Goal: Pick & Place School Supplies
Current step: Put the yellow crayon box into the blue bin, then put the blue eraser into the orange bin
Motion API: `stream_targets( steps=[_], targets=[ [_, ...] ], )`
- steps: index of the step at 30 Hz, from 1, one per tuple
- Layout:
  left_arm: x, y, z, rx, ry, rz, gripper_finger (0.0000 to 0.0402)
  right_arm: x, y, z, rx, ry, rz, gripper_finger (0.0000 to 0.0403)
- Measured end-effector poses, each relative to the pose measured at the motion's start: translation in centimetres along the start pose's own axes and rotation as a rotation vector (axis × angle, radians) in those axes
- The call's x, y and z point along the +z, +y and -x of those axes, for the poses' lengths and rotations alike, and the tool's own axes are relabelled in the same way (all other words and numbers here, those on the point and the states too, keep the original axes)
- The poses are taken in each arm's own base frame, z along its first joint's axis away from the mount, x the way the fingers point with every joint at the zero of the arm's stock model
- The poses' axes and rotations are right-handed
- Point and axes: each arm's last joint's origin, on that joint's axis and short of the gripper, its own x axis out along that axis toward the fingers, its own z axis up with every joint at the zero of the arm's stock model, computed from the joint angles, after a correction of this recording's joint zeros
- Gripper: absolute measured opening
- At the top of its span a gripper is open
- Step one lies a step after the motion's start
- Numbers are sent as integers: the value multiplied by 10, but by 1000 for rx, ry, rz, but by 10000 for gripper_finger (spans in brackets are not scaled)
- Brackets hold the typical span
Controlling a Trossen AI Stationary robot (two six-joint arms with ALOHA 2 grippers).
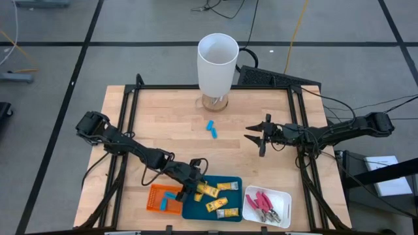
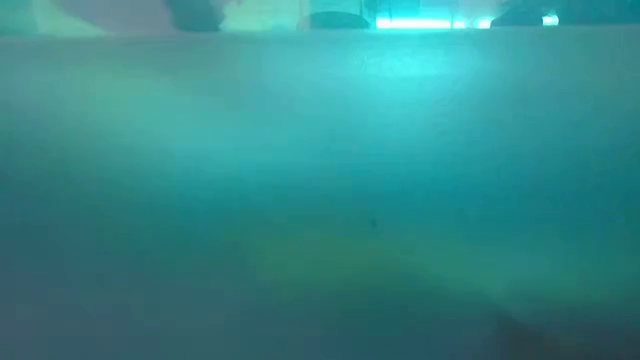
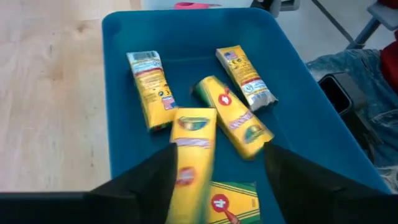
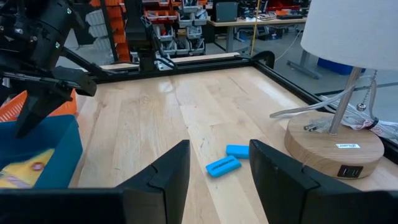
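Yellow rectangular crayon box (image 3: pixel 189 163), printed card w/ dark marks, sits between the left gripper (image 3: pixel 217 180) fingers, right over the teal plastic tray (image 1: pixel 232 184) at the front of the wooden table (image 1: pixel 163 124). Fingers look spread apart w/ the box blurred between them; can't tell if they're touching it or have let go. Four more yellow boxes (image 3: pixel 149 88) already lie in the tray. Two light-blue little blocks (image 4: pixel 224 163) lie mid-table, touching or nearly so, near the white-shaded lamp (image 1: pixel 217 62) on its round wood base. Red-handled pliers (image 1: pixel 264 203) are in the white tray (image 1: pixel 286 198); two blue blocks (image 1: pixel 171 196) in the orange tray (image 1: pixel 153 203). Right gripper (image 1: pixel 256 136) hovers part-open, empty, just beside the blue pair.

Risks: box could land tilted on the pile, or catch a finger on lift-out and get dragged over the tray wall. Blue blocks so close together, one pinch may knock the other away.
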Motion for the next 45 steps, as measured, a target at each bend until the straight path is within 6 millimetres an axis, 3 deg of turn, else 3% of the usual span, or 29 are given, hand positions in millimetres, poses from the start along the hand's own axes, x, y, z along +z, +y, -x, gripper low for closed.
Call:
stream_targets(
  steps=[8,17,20,28,34,39,45],
  targets=[
    [0,0,0,-9,3,-15,301,0,0,0,0,0,0,155],
    [5,19,11,50,7,49,293,0,0,0,0,0,0,155],
    [4,32,15,138,32,100,283,0,0,0,0,0,0,155],
    [-9,77,27,594,107,239,254,0,0,0,0,0,-4,155],
    [-6,101,34,672,58,331,239,0,0,-1,0,3,-41,155],
    [-3,114,37,633,32,326,232,-13,2,-14,-48,88,-60,155],
    [-2,133,44,672,22,309,234,-21,7,-52,-151,209,-35,164]
  ],
)
